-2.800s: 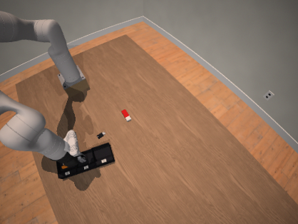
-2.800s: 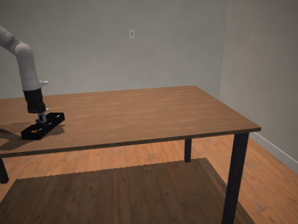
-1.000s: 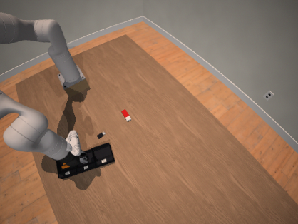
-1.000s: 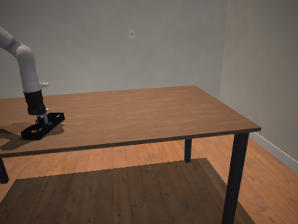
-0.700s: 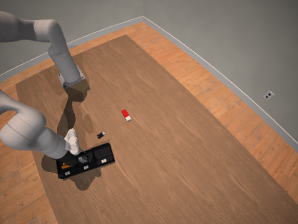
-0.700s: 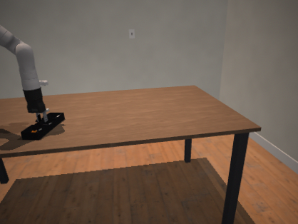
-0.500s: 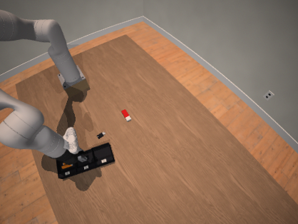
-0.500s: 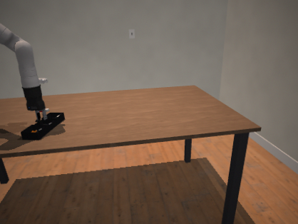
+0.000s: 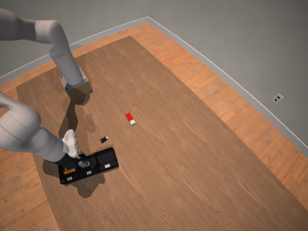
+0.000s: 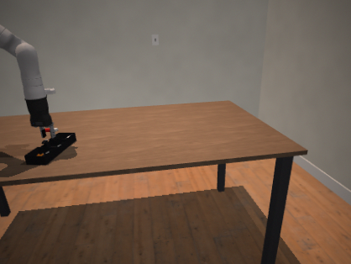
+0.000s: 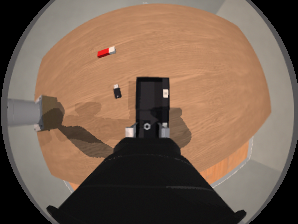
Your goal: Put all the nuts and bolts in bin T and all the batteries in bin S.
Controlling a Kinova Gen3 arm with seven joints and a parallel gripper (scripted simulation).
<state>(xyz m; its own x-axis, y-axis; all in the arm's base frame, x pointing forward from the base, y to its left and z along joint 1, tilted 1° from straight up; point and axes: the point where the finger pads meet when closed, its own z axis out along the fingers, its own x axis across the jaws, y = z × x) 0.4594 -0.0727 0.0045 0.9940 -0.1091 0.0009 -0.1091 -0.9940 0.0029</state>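
A black tray of bins (image 9: 88, 165) stands near the table's front left corner, with small white labels I cannot read. It also shows in the side view (image 10: 50, 148) and the wrist view (image 11: 152, 99). My gripper (image 9: 82, 157) hangs open just above the tray's middle compartment, where a small grey thing (image 9: 87, 162) lies below the fingers. An orange thing (image 9: 68, 171) lies in the left compartment. The gripper also shows in the side view (image 10: 47, 132) and the wrist view (image 11: 148, 129).
A small black thing (image 9: 104, 139) lies on the table just beyond the tray, and shows in the wrist view (image 11: 117, 91). A red and white thing (image 9: 130, 118) lies farther toward the middle of the table. The arm's base (image 9: 75, 82) stands at the table's far left.
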